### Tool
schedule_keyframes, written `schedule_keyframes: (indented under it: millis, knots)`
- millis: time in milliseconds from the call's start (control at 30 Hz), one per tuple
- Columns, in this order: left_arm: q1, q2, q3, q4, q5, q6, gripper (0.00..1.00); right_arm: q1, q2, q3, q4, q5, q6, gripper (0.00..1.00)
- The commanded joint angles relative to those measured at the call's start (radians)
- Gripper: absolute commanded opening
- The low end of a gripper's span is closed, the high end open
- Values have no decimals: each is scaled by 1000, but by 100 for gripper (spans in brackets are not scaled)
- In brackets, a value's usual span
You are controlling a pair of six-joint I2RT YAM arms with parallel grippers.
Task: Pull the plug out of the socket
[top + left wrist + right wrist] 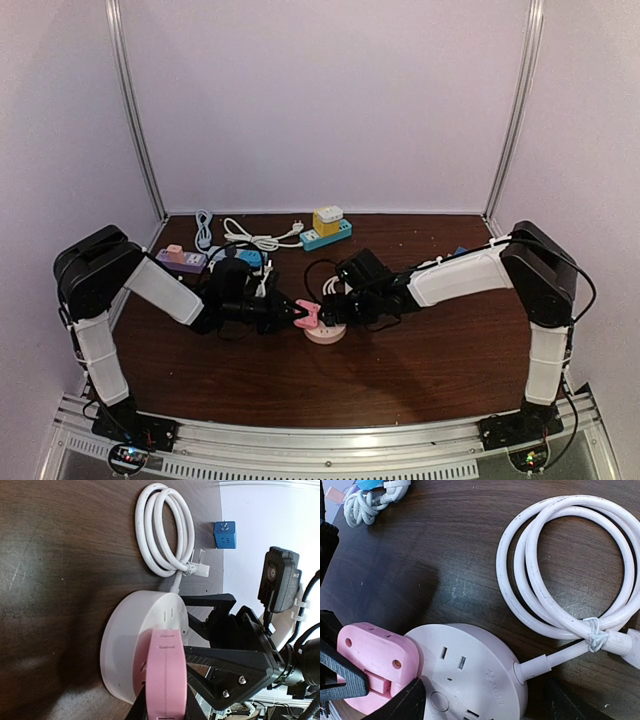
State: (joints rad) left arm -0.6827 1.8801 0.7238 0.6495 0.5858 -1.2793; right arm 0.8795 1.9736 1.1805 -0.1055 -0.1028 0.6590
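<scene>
Right wrist view: left gripper (340, 680) pinches the pink plug (375, 662) to pull it, while the open right gripper (235, 655) straddles the socket (470, 670) to steady it.

socket (326, 331): on the table (420, 370), near the middle, between the two grippers
plug (309, 315): on the socket's left part
left gripper (297, 314): left of the socket, at the plug
right gripper (338, 308): right of the socket
coiled cord (570, 565): beside the socket, on the table
power strip (327, 236): well behind the socket, near the back wall
</scene>
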Motion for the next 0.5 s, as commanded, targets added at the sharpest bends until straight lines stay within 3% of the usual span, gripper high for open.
schedule_keyframes:
  millis: [0, 467]
  knots:
    - [-3, 10, -4, 292, 57, -77, 0, 6, 105, -44, -207, 76, -14, 82]
    - [0, 23, -35, 482, 79, -142, 0, 6, 146, -15, -245, 98, -15, 82]
